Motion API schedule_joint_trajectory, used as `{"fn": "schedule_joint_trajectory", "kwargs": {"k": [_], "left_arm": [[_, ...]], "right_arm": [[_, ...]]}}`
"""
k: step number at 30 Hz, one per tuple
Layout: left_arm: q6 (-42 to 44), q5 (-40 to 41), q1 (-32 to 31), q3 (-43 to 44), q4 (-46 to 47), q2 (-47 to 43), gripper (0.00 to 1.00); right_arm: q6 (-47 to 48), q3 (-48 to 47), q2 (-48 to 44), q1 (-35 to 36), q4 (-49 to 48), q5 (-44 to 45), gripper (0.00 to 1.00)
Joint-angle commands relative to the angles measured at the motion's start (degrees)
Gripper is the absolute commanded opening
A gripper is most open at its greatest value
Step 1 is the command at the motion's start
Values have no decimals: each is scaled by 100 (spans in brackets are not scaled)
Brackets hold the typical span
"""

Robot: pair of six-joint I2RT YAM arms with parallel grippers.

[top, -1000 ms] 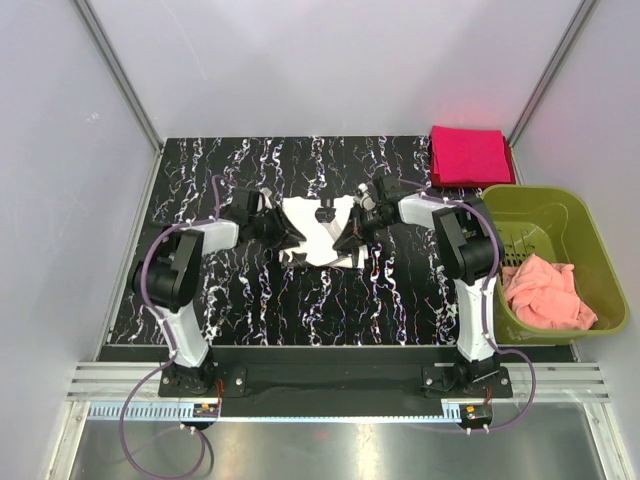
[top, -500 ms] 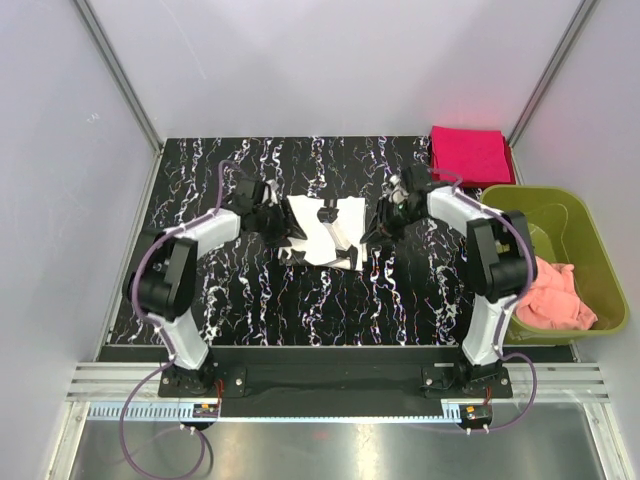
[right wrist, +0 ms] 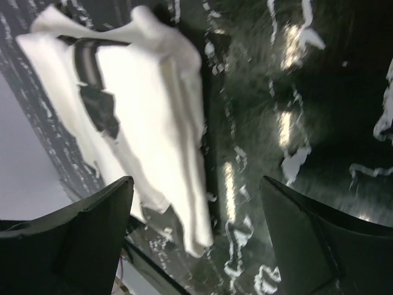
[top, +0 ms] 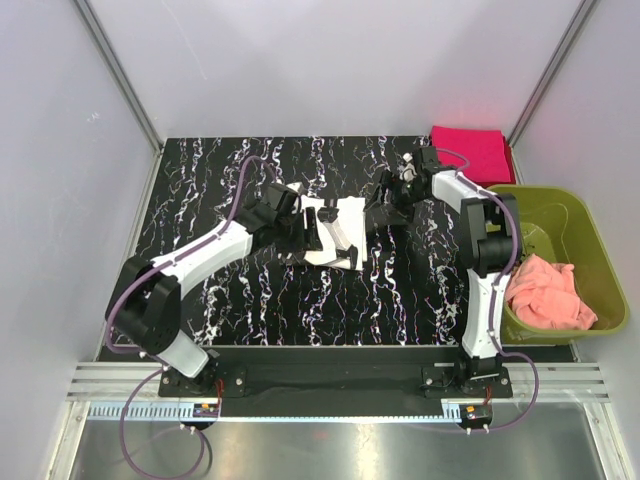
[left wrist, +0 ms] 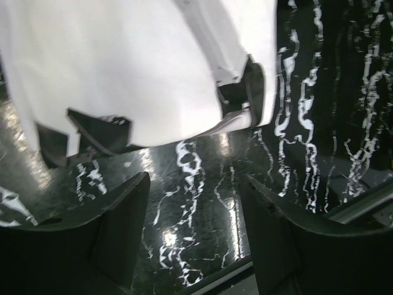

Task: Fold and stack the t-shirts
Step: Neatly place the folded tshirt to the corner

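Note:
The cream-white t-shirt (top: 335, 228) lies folded in a small bundle on the black marbled table, black print showing on its edges. My left gripper (top: 303, 236) hangs open above its left part; in the left wrist view the shirt (left wrist: 141, 74) lies beyond the empty gripper (left wrist: 193, 184). On the other side my right gripper (top: 384, 214) is open too and apart from the cloth; the right wrist view has the shirt (right wrist: 153, 104) ahead and left of the gripper (right wrist: 196, 184). A magenta-red t-shirt (top: 470, 154) lies folded flat at the table's far right corner.
A green plastic basket (top: 590, 250) stands off the table's right side with a salmon-pink cloth (top: 545, 295) in it. Grey walls close in the table (top: 260, 290) on three sides. The arm bases sit at the near edge.
Both grippers have opened and let go of the white t-shirt's sides. The left arm has reached further in over the table; the right gripper has drawn back to the right, toward the far corner.

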State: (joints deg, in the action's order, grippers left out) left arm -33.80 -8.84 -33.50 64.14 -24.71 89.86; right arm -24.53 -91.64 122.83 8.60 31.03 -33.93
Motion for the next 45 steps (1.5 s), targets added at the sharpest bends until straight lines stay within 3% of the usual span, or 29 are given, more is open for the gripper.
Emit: {"fn": "schedule_joint_trajectory", "kwargs": {"k": [1, 6, 11, 15, 21, 27, 32, 39, 45], "left_arm": [[22, 392, 45, -77, -183, -531, 65], [671, 593, -227, 2, -245, -576, 66], [1533, 1961, -1323, 476, -158, 83, 65], [2875, 2851, -2072, 643, 238, 795, 66], [4073, 3668, -2802, 416, 976, 1305, 69], [4943, 4162, -3075, 397, 1557, 1929, 69], [5515, 4110, -3075, 336, 1935, 2377, 65], [5630, 4127, -3049, 626, 1803, 2782, 56], [5718, 4127, -2882, 846, 1777, 2993, 36]], "right_arm": [[344, -486, 267, 63, -457, -87, 89], [257, -820, 435, 63, -39, 0, 80], [-113, -1375, 392, -104, 1317, 256, 78], [141, -1147, -318, -192, 1810, 554, 80], [99, -138, -1101, -657, 1662, 345, 81], [-69, 655, -1673, -825, 1231, 107, 81], [-131, 831, -1876, -825, 1090, -17, 81], [-350, 1112, -2008, -834, 809, -236, 80], [-570, 1157, -1850, -825, 642, -281, 80]]}}
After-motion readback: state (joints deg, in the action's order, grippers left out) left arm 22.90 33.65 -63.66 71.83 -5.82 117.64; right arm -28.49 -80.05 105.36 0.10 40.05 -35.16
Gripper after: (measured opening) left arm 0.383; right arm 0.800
